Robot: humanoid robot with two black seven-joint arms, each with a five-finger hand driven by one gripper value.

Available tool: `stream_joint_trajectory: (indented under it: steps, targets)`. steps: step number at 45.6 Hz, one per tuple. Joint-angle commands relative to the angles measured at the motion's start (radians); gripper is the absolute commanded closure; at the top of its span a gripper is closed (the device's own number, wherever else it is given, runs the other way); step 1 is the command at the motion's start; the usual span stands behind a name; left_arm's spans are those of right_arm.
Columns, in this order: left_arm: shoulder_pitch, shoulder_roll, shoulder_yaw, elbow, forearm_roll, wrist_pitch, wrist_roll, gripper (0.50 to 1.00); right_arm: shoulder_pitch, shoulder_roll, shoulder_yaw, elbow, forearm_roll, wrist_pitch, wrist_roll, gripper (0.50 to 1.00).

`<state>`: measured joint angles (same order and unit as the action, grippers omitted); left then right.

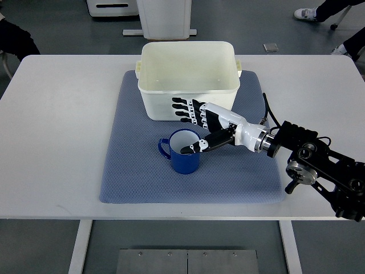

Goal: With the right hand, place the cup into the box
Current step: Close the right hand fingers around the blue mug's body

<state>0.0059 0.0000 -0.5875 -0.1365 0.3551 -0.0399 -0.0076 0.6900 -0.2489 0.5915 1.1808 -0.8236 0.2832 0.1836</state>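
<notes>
Top view
Landmark: the blue-grey mat [137, 171] on the white table [51, 131]; all places are given against it.
Cup: a blue cup [183, 151] with a white inside stands upright near the middle of the mat, its handle turned to the picture's left.
Cup contents: nothing shows inside.
Box: a cream box [188, 80] sits on the far part of the mat, just behind the cup and apart from it; open-topped, with what looks like a bare floor.
Right hand: the right hand [201, 128] comes in across the mat's right side. Its four fingers [185, 111] are stretched out flat between cup and box, while the thumb lies over the cup's rim, tip above its near edge. It is not closed on the cup; I judge a grasp is only starting.
Left hand: not in view.
Handling: likely stiff, light while empty, with smooth, slippery walls; a hard knock could chip it.
Where to hold: pinch the near rim, thumb inside and fingers outside, or wrap the body opposite the handle.
</notes>
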Motion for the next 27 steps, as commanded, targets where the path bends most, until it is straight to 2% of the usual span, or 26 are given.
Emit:
stream_joint_trajectory:
  steps: [1, 27]
  targets:
    - [0.000, 0.000, 0.000, 0.000, -0.001, 0.000, 0.000, 0.500, -0.010, 0.011, 0.001, -0.015, 0.000, -0.004, 0.010, 0.505]
    - [0.000, 0.000, 0.000, 0.000, -0.001, 0.000, 0.000, 0.500, -0.056, 0.062, -0.002, -0.046, -0.039, -0.007, 0.017, 0.505]
